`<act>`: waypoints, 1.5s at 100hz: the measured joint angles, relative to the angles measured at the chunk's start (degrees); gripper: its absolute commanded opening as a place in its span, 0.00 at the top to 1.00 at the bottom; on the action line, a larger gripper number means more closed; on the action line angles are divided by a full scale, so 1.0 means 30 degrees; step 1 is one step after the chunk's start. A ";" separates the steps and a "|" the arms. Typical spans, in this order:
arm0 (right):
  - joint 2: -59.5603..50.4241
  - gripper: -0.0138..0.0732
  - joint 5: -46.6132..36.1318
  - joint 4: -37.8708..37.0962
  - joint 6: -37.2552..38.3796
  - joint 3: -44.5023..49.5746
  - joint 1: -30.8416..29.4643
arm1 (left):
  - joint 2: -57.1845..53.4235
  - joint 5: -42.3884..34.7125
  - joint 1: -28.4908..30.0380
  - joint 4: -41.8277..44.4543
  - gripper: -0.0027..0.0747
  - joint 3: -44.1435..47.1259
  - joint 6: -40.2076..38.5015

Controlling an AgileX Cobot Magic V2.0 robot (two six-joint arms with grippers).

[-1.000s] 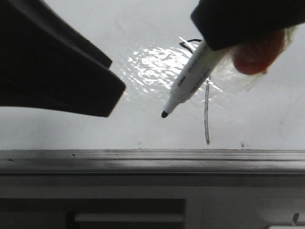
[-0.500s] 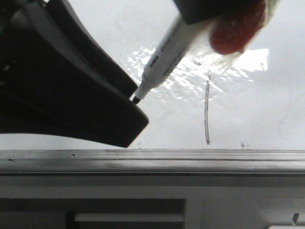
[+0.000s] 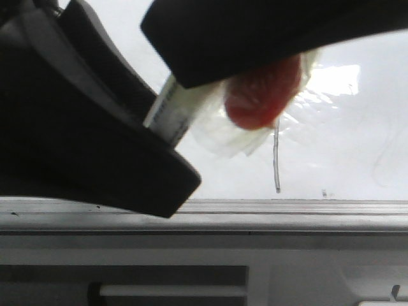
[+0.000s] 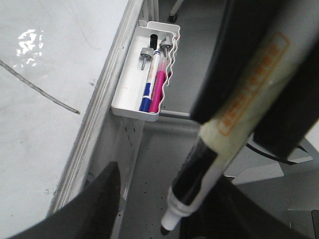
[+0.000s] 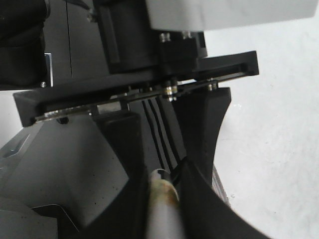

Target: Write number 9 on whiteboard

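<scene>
The whiteboard (image 3: pixel 344 146) fills the back of the front view. Of the number 9 only the long near-vertical stroke (image 3: pixel 276 159) shows; its loop is hidden behind my right gripper. The stroke also shows in the left wrist view (image 4: pixel 40 92). My right gripper (image 5: pixel 162 199) is shut on a white marker (image 3: pixel 167 115) with clear tape and a red blob (image 3: pixel 261 95) at the grip. The uncapped marker (image 4: pixel 214 149) points between the wide-apart fingers of my open left gripper (image 4: pixel 164 219), close to one finger (image 4: pixel 234 214).
A white tray (image 4: pixel 129 107) hangs on the board's grey frame edge (image 3: pixel 287 213) and holds several markers, among them a blue one (image 4: pixel 149 82) and a pink one (image 4: pixel 159 87). Grey floor lies below the board.
My right gripper has carried the marker left and away from the stroke. Its tip has gone in between my left gripper's fingers. The left gripper came closer early on, then held still.
</scene>
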 measured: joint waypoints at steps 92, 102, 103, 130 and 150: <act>-0.1161 0.24 0.2303 -0.1420 0.0057 -0.1217 0.0009 | 0.0000 -0.1027 -0.0090 -0.2055 0.99 0.1403 0.0190; -0.2292 0.29 0.3494 -0.2060 0.0057 -0.1938 0.0009 | 0.0000 -0.1343 -0.0090 -0.2268 0.99 0.1899 0.0153; -0.2457 0.29 0.3536 -0.2100 0.0057 -0.2006 0.0009 | 0.0000 -0.1343 -0.0090 -0.2268 0.99 0.1899 0.0153; -0.5216 0.91 0.3594 -0.2725 0.0057 -0.2254 0.0009 | 0.0000 -0.1456 -0.0062 -0.2526 0.99 0.2055 0.0083; -0.6290 0.91 0.3379 -0.3035 0.0087 -0.2286 0.0009 | 0.0000 -0.1509 -0.0062 -0.2526 0.99 0.2055 -0.0027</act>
